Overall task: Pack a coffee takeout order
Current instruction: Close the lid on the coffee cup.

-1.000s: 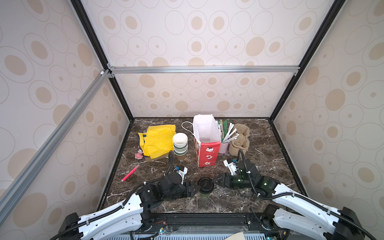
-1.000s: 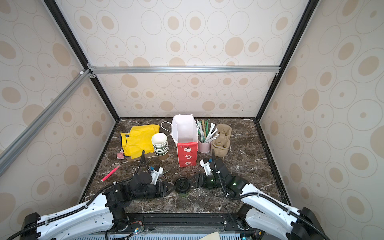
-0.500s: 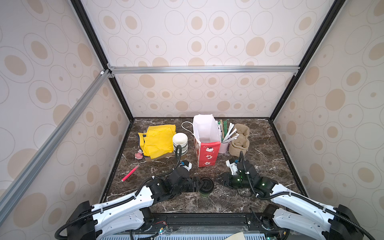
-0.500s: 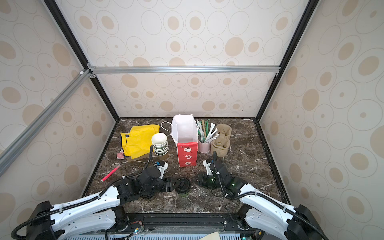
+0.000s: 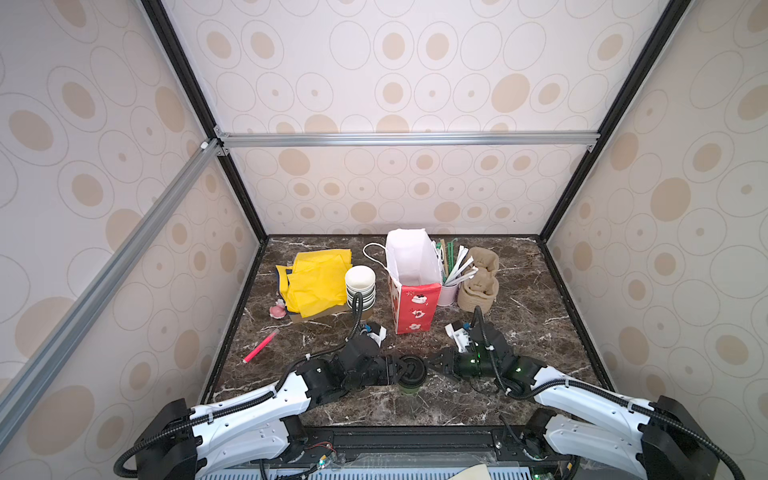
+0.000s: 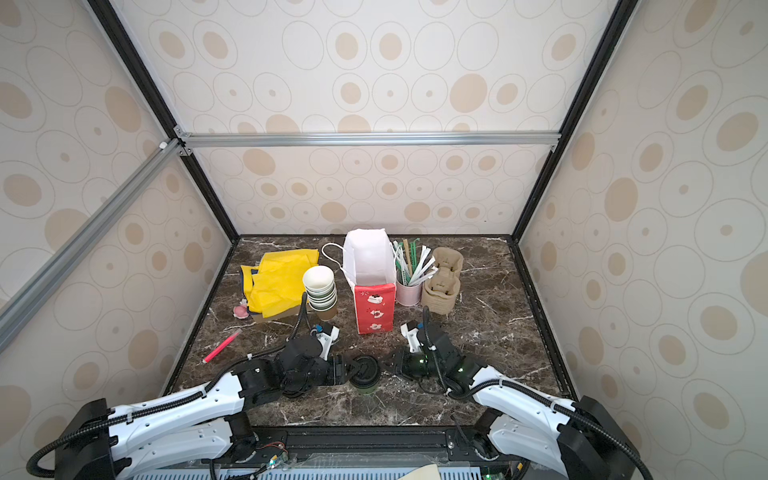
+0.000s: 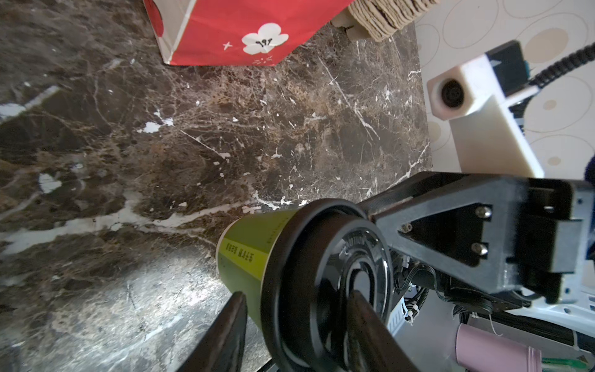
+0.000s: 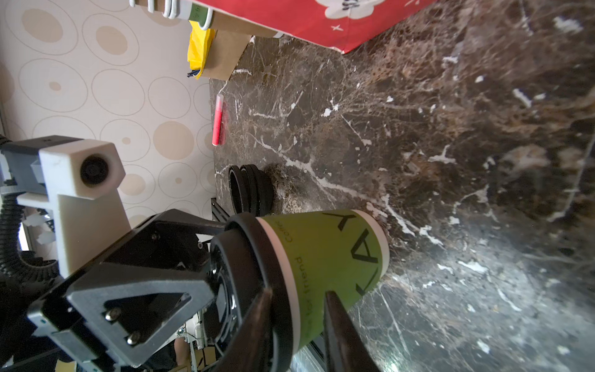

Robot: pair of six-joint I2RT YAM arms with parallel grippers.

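Two grippers flank the cup (image 5: 410, 375), upright near the table (image 5: 528, 332) front edge: left gripper (image 5: 398, 369) and right gripper (image 5: 430, 365) equally near, fingers (image 7: 225, 331) parted astride its lid (image 7: 322, 290); grip unconfirmed.

Robot lab booth: aluminium frame (image 5: 407, 139), patterned panels (image 5: 395, 62), marble tabletop (image 5: 519, 316)

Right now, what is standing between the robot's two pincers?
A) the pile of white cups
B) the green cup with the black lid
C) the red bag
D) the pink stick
B: in a top view the green cup with the black lid stands on the table, with the left pincer on one side and the right pincer on the other.
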